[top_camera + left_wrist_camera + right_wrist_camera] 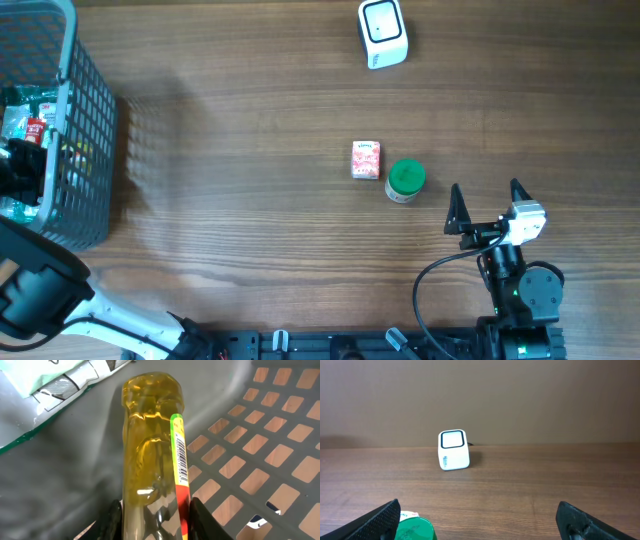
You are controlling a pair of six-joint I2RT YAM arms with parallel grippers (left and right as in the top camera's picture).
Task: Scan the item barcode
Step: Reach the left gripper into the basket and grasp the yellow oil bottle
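The left gripper (pixel 156 511) sits inside the grey mesh basket (pixel 90 130) with its jaws drawn narrow against the two sides of a yellow bottle (pixel 150 450), so it holds the bottle near its upper end. From the left wrist camera, the bottle runs straight out ahead of the fingers (pixel 116 519). Its rounded far end lies close to a green and white pouch (pixel 65 380) beyond the tool. A label strip with a barcode (pixel 180 460) runs along the bottle's side nearest the right-hand finger and faces the camera. The basket's latticed wall (pixel 260 450) stands to the right of the tool. The right gripper (pixel 490 205) is well apart from the basket, over the wooden table (pixel 250 260), with its jaws spread wide and nothing between them. Straight ahead of it, far across the table, stands the white scanner (pixel 453 450), its dark-framed window turned toward the tool. Near its left finger is a green-lidded can (pixel 405 180), and a small red carton (pixel 367 160) lies just beside the can, on the side away from the tool.
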